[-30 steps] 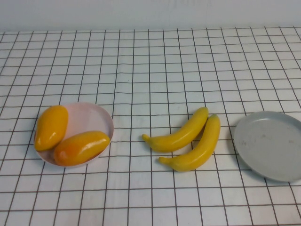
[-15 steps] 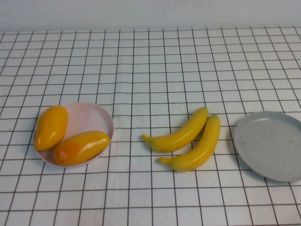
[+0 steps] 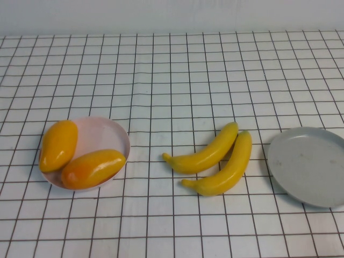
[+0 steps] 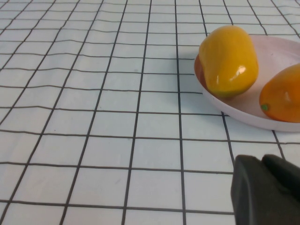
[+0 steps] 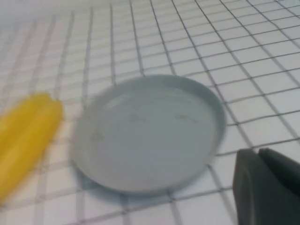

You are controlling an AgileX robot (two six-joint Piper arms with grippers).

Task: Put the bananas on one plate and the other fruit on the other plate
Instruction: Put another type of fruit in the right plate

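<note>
Bananas: both on the surface [image 3: 172, 64] between the plates, nearer banana [image 3: 223, 171] and farther banana [image 3: 204, 153] lying side by side and touching along the upper ends, just left of the grey plate [image 3: 309, 164], which holds nothing. Mango-like fruits are already on the pink plate [image 3: 102, 134]: the nearer one [image 3: 92, 168] overhangs the rim toward the bananas, the other [image 3: 58, 145] overhangs the left rim. That half of the task looks done; the bananas look like the remaining work. Risks, as judgement: the bananas touch, so closing on one could drag or roll the other; glossy curved skin could slip or pivot in a pinch off the middle; a long banana dropped off-centre could tip off the shallow plate; any left-arm sweep could knock the overhanging mangoes off. Neither arm shows in the high view. Left gripper [image 4: 267, 190] appears only as a dark corner in its wrist view, low over the surface near the pink plate; its fingers are shut on nothing. Right gripper [image 5: 267, 187] likewise shows a dark edge near the grey plate; its fingers are shut on nothing too. Right wrist view is blurred, with the bananas cut off at the frame edge. Grey plate's right rim is cropped in the high view.
</note>
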